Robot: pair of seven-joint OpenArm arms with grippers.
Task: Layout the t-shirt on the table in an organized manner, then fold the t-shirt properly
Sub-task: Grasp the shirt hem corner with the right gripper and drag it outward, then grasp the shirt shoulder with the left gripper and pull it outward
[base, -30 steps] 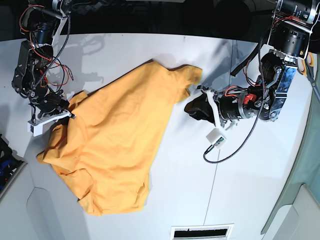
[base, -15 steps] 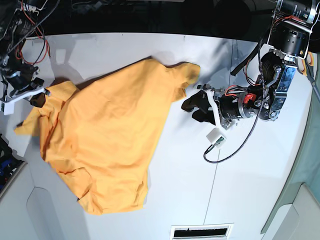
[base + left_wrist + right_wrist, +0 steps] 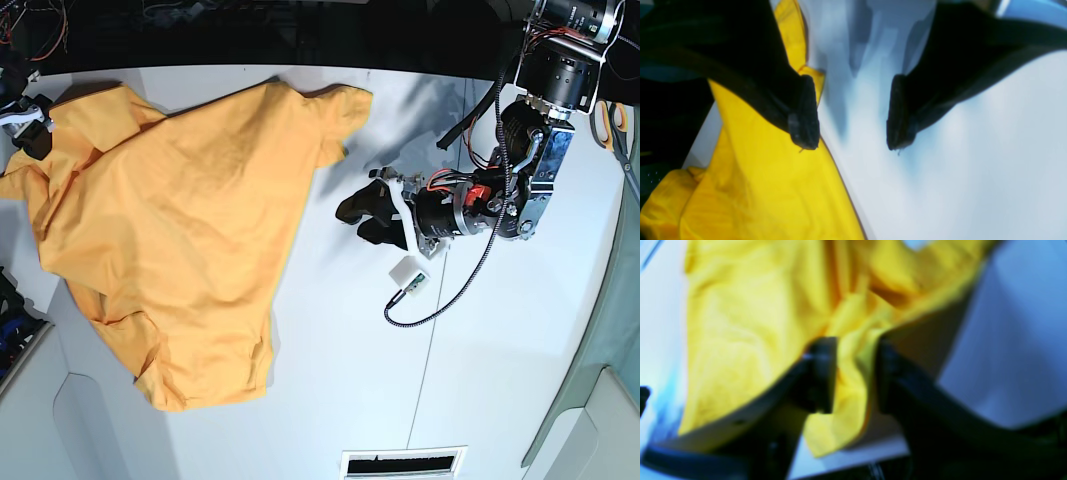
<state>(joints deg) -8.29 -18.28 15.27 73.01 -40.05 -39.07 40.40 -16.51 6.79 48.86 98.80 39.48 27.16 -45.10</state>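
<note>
The orange-yellow t-shirt (image 3: 170, 230) lies rumpled over the left half of the white table (image 3: 330, 390), one corner drawn to the far left. There my right gripper (image 3: 32, 130) sits at that corner. In the right wrist view its jaws (image 3: 853, 373) stand apart, with a loose fold of the shirt (image 3: 750, 323) hanging between them. My left gripper (image 3: 352, 222) hovers just right of the shirt's edge, open and empty. In the left wrist view bare table shows between the left gripper's fingers (image 3: 851, 133), and the shirt's edge (image 3: 766, 186) lies beside one of them.
A small white box on a black cable (image 3: 408, 275) hangs under the left arm. A thin dark seam (image 3: 425, 350) runs down the table. A slotted vent (image 3: 400, 463) sits at the near edge. The table's far edge meets a dark background.
The right gripper dragged the shirt's corner up toward the far left, and its jaws have parted. The shirt slid left with it. The left gripper opened wider and shifted slightly left.
</note>
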